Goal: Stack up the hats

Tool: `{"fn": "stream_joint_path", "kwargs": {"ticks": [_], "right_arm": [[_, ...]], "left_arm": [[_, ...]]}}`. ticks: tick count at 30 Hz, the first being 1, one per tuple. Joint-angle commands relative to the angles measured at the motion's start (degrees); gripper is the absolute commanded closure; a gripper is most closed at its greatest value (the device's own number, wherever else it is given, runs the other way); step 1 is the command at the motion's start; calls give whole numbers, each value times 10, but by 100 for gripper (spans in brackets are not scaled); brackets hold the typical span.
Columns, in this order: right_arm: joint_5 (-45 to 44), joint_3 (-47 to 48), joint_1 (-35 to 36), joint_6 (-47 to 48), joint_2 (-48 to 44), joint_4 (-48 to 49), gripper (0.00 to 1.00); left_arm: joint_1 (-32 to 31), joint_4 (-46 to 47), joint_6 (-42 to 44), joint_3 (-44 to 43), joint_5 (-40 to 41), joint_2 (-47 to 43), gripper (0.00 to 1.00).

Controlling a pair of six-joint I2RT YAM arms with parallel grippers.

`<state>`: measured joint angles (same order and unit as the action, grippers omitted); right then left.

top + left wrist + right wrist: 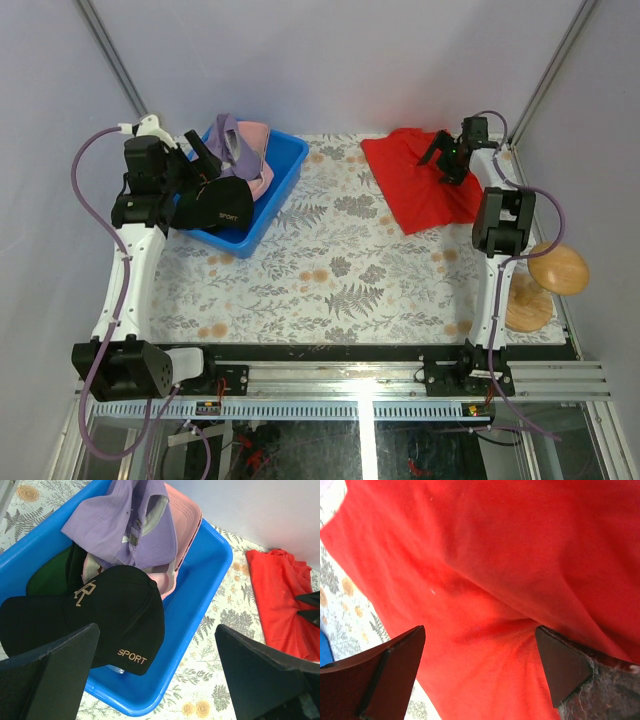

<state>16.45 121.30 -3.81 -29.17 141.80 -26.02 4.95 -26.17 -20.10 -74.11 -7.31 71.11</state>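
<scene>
Caps fill the blue bin [283, 190], which sits on the fern-patterned table [340, 270]. Nearest the bin's front corner lies the black cap [115, 615], crown up, with a gold emblem on its front and "SPORT" lettered at its side; its edge overhangs the bin's near wall. Behind it, toward the bin's back, the lavender cap [125, 525] is crumpled on top of the pile, and the pink cap [186, 517] leans against the bin's far wall, just beside the lavender one. Dark green fabric [50, 575] shows beneath the black cap on the bin's left side; whether it is a separate cap cannot be told.

Over the bin's left edge the left gripper [156, 635] hangs released, jaws spread wide above the black cap, holding nothing. Well to the right of the bin, the right gripper [480, 630] is equally spread over the red cloth [495, 555], low above it and gripping nothing. Farther right of the bin, at the table's edge, stands the round wooden stand [545, 280].
</scene>
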Motion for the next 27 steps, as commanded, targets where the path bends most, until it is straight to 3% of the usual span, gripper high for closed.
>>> {"fn": "stream_joint_path", "kwargs": {"ticks": [1, 5, 10, 16, 23, 27], "right_arm": [[-28, 32, -33, 14, 28, -27, 1], [-7, 12, -33, 23, 13, -4, 1], [21, -101, -30, 37, -97, 72, 1], [39, -164, -29, 43, -186, 63, 1], [120, -158, 11, 22, -143, 82, 1], [167, -146, 21, -37, -99, 207, 1]], "left_arm": [[4, 29, 21, -16, -16, 0, 0], [3, 39, 11, -2, -46, -5, 0], [-9, 45, -10, 18, -72, -21, 0], [-19, 31, -16, 50, -82, -51, 0], [-20, 21, -8, 48, -100, -73, 0], [-22, 4, 3, 41, -95, -83, 0]]}}
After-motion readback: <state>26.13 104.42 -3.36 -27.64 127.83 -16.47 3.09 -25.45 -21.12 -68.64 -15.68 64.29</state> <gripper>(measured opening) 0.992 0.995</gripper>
